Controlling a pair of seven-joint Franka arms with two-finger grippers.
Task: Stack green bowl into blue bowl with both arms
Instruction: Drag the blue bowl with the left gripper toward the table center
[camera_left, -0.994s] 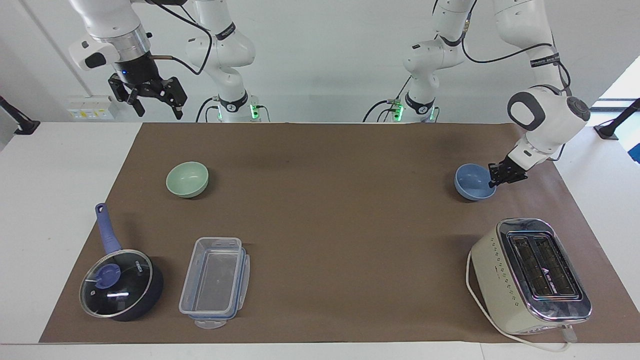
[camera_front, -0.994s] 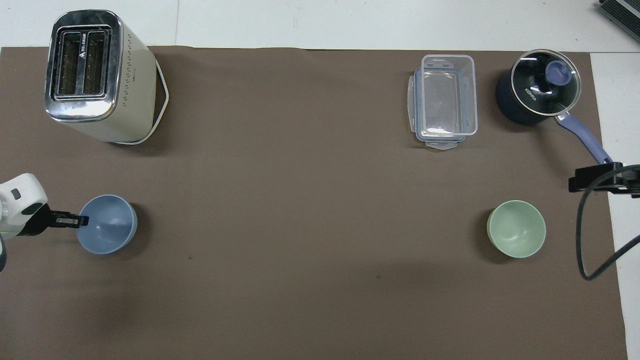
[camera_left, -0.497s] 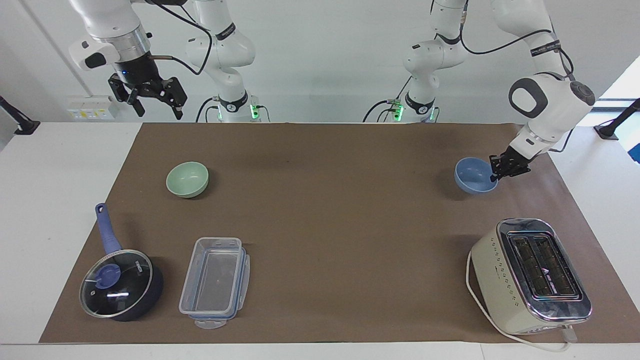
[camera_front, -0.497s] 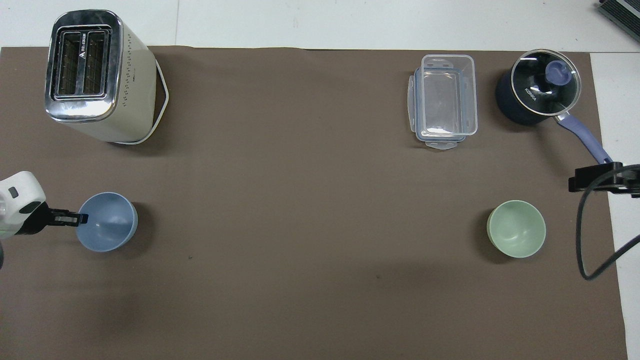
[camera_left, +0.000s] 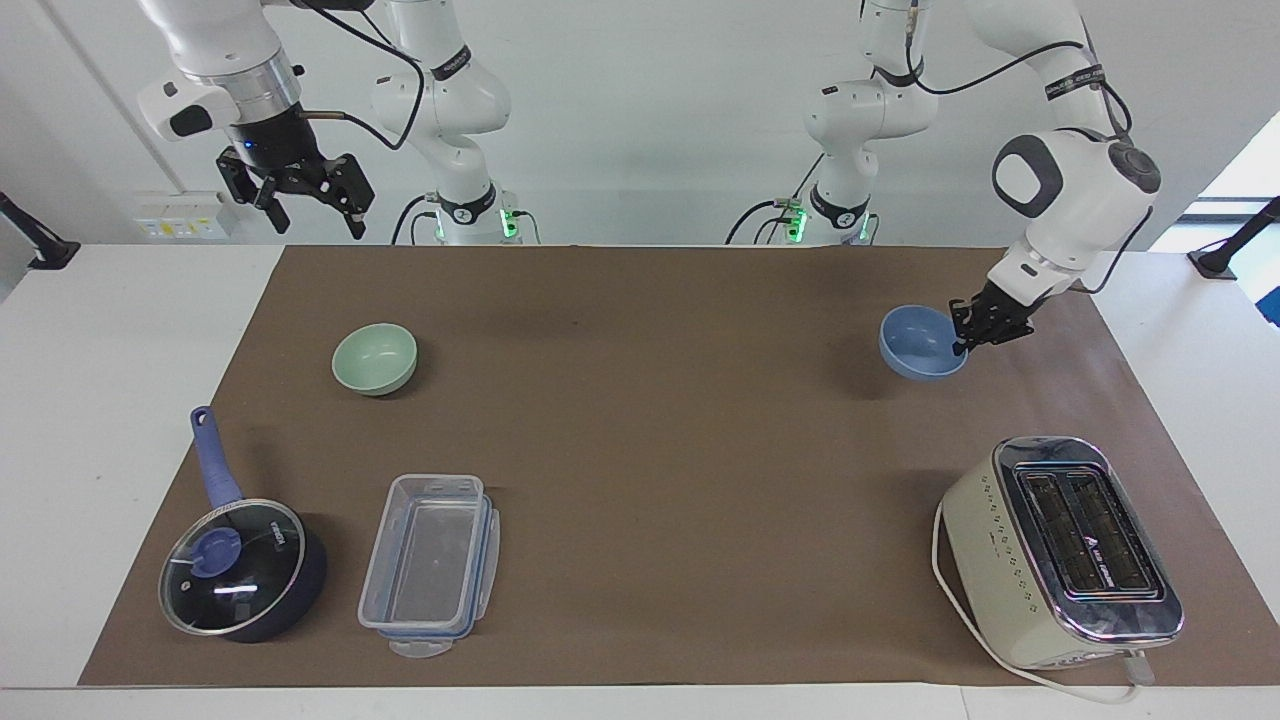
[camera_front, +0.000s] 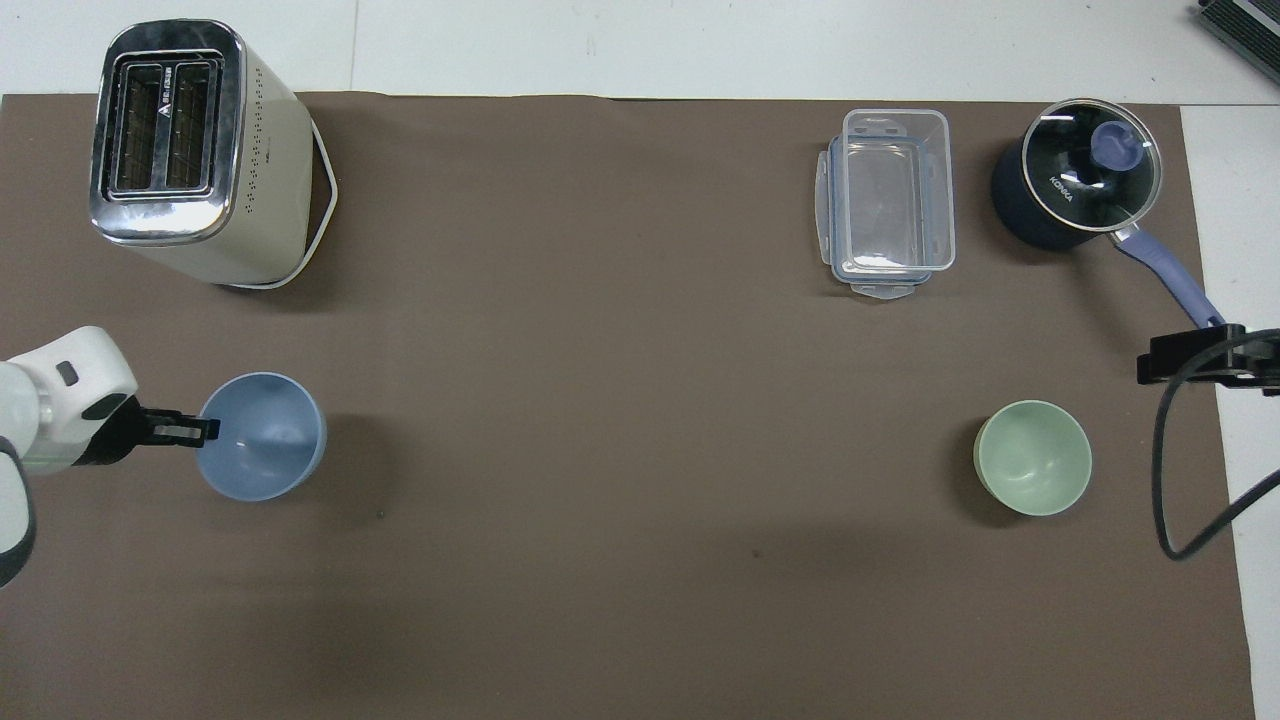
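Note:
The periwinkle blue bowl hangs a little above the brown mat, its shadow offset beneath it. My left gripper is shut on the bowl's rim, on the side toward the left arm's end of the table. The pale green bowl sits upright on the mat toward the right arm's end. My right gripper waits high up with its fingers open and nothing between them, near the middle of the mat's edge at the right arm's end.
A cream toaster stands farther from the robots than the blue bowl. A clear plastic container and a dark-blue lidded saucepan lie farther from the robots than the green bowl. Bare mat stretches between the two bowls.
The left gripper has lifted the blue bowl off the mat and carried it a short way toward the table's middle. The right arm has not moved.

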